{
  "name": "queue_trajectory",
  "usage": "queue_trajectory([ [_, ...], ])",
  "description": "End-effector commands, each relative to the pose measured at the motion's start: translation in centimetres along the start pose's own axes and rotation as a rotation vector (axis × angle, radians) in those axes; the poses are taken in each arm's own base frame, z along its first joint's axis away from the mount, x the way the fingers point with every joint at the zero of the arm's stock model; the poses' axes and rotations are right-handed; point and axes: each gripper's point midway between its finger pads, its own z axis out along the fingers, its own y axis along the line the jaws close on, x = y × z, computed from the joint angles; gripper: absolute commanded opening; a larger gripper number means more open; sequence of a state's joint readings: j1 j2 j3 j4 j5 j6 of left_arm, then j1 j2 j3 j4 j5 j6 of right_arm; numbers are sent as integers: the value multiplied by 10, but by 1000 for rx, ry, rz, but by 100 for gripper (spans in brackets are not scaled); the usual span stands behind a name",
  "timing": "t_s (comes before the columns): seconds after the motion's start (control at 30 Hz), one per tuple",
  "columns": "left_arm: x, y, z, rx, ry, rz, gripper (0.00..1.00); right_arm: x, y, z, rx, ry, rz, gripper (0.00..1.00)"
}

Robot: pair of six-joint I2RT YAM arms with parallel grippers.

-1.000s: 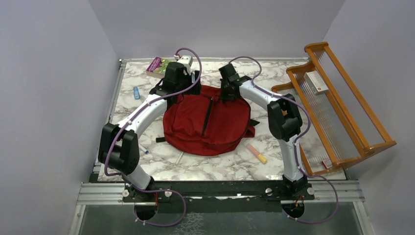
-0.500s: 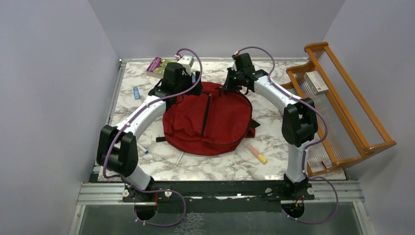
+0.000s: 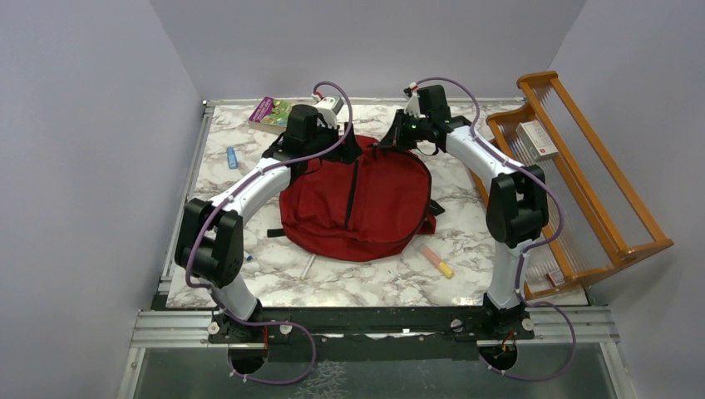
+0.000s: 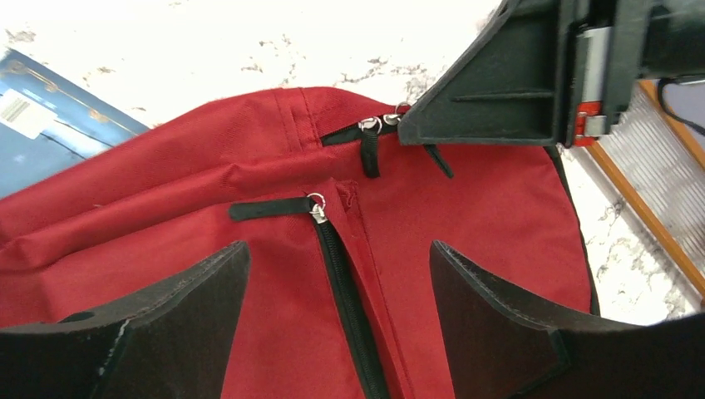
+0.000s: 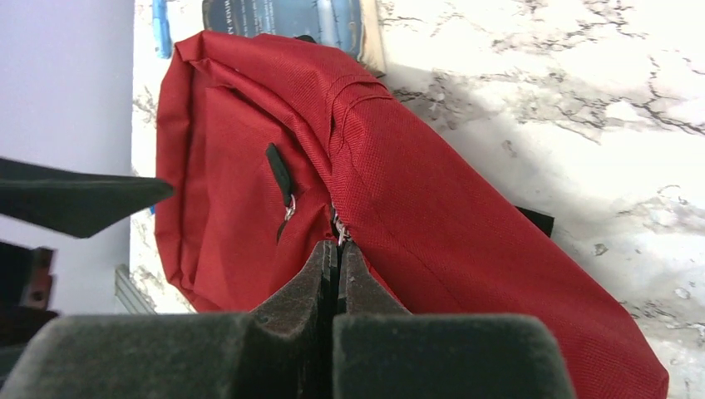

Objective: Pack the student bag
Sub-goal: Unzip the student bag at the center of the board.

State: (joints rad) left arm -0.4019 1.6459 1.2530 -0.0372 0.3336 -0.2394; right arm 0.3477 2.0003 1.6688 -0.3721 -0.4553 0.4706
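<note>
The student bag [image 3: 357,204], red with black zippers, lies flat in the middle of the marble table. My right gripper [image 3: 389,140] is at the bag's far top edge, shut on a metal zipper pull [image 5: 337,235] of the main zip; the red fabric [image 5: 465,233] rises toward its fingertips. My left gripper [image 4: 339,249] hovers open just over the bag's upper front, its wide-apart fingers on either side of the front pocket zipper [image 4: 345,274], touching nothing. In the left wrist view, the right gripper's black finger [image 4: 490,83] meets the two zip pulls [image 4: 378,123].
A purple-green book [image 3: 270,110] lies at the back left, and a blue book [image 4: 50,125] lies beside the bag's top. A blue pen [image 3: 232,157] is at the left, an orange-yellow marker [image 3: 436,260] at the front right. A wooden rack [image 3: 574,183] holding a small box [image 3: 537,140] stands on the right.
The right arm rose almost straight up with the zip pull, drawing the bag's top edge with it. The left gripper shifted right over the bag's upper front.
</note>
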Motion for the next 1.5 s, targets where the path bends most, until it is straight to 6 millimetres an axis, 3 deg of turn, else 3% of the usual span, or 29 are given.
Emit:
queue_trajectory([
  [0.0, -1, -12, 19, 56, 7, -45, 78, -30, 52, -29, -148, -80, -46, 0],
  [0.27, 7, 4, 36, -18, 33, -8, 75, -30, 61, -34, -182, -77, -37, 1],
  [0.6, 28, 9, 55, -88, 137, 122, 72, -28, 63, -35, -194, -73, -30, 1],
  [0.8, 42, 22, 56, -190, 182, 173, 61, -28, 63, -34, -195, -71, -27, 0],
  [0.97, 44, 39, 55, -278, 202, 193, 40, -26, 59, -34, -174, -74, -27, 1],
  [1.23, 45, 54, 55, -354, 208, 179, 0, -24, 20, -43, 47, -109, -43, 0],
  [1.47, 45, 62, 54, -367, 203, 141, 0, -18, -33, -65, 247, -132, -22, 1],
])
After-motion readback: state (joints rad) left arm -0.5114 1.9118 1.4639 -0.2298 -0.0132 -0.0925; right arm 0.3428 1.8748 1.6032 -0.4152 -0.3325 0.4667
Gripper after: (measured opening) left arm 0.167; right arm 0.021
